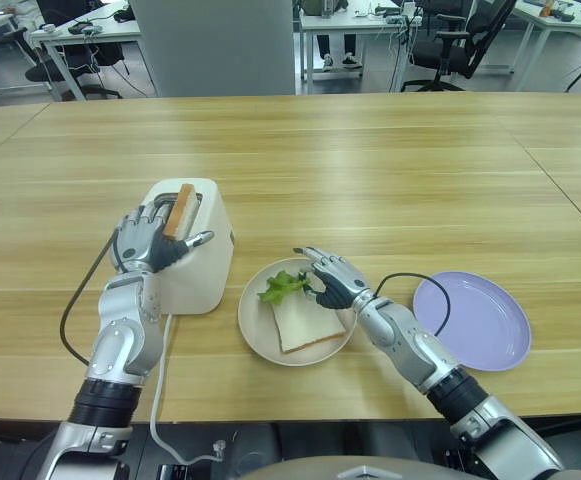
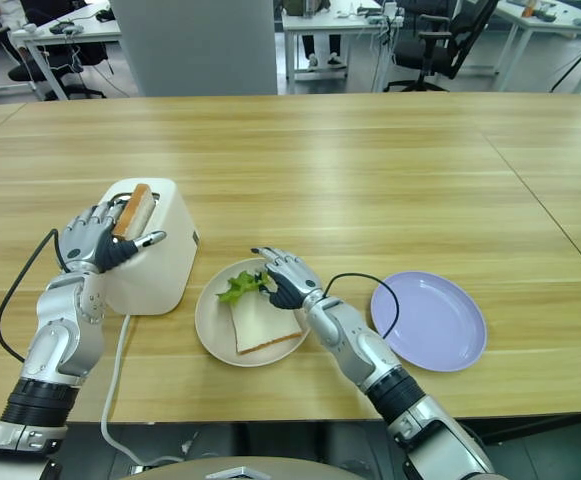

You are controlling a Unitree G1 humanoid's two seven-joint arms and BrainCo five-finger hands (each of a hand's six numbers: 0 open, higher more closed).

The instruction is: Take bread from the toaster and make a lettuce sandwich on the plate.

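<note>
On the cream plate [image 1: 255, 330] lies a bread slice [image 1: 308, 325], with lettuce [image 1: 283, 288] on its far-left corner. The right hand [image 1: 335, 282], over the plate's far edge, hovers at the lettuce with open fingers. Left of the plate, the left hand [image 1: 142, 245] is open beside the toast [image 1: 180, 210] standing in the toaster [image 1: 205, 270].

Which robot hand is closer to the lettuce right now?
Right. The right robot hand is over the plate, right against the lettuce. The left robot hand is off to the left at the toaster, by the bread slice sticking out of it.
</note>
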